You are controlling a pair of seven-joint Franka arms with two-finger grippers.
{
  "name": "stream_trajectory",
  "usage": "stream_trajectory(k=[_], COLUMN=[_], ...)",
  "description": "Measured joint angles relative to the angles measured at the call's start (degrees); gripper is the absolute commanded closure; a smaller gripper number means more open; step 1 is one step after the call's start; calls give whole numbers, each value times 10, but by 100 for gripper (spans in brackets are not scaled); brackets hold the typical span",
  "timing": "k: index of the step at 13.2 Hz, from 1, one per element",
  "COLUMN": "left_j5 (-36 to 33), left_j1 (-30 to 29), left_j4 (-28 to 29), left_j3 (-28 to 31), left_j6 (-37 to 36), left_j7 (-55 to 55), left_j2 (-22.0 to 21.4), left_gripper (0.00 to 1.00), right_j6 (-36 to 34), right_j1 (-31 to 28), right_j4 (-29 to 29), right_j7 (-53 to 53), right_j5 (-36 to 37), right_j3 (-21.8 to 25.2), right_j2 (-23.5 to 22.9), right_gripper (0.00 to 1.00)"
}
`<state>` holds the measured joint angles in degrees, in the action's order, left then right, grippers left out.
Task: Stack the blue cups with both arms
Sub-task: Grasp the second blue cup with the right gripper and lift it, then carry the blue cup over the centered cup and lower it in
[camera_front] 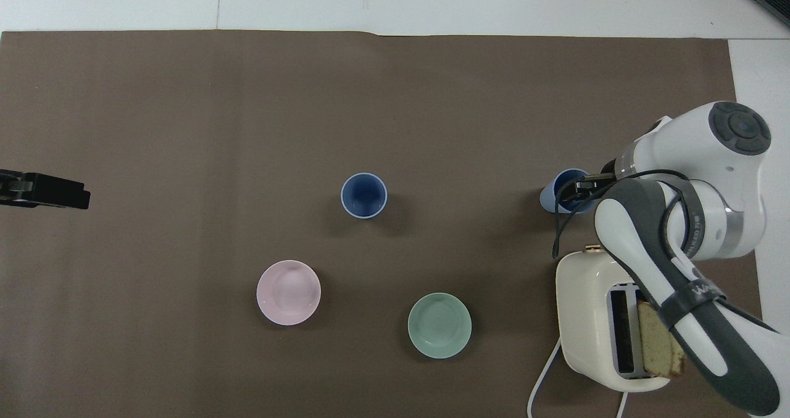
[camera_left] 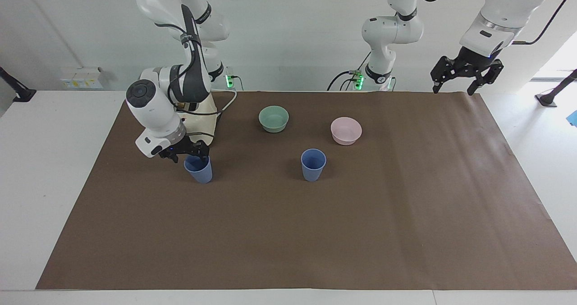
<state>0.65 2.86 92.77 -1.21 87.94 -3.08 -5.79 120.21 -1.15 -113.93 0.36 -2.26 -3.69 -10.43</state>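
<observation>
One blue cup (camera_left: 199, 170) stands upright on the brown mat, just farther from the robots than the toaster; it also shows in the overhead view (camera_front: 560, 186). My right gripper (camera_left: 187, 154) hangs just above this cup's rim, on the toaster's side, and in the overhead view (camera_front: 580, 186) it covers part of the rim. The second blue cup (camera_left: 313, 164) stands upright and alone at the mat's middle, also in the overhead view (camera_front: 364, 195). My left gripper (camera_left: 453, 88) is open and empty, raised over the left arm's end of the table (camera_front: 80, 196), where the left arm waits.
A cream toaster (camera_front: 592, 319) with a bread slice (camera_front: 660, 347) stands under my right arm, its cable trailing toward the robots. A green bowl (camera_left: 273, 118) and a pink bowl (camera_left: 346, 130) sit nearer to the robots than the middle cup.
</observation>
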Motion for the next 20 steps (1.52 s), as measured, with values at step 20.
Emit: stream_trajectory(k=[20], left_j5=[0], left_j1=[-2], left_j4=[0], left_j3=[0], left_j6=[0], left_j7=[0], left_j2=[0], left_gripper=[0], right_j6=[-94], right_j1=[128], right_j4=[201], right_j7=[189], right_j5=[-17], right_j3=[-15], right_j2=[7], right_gripper=[100])
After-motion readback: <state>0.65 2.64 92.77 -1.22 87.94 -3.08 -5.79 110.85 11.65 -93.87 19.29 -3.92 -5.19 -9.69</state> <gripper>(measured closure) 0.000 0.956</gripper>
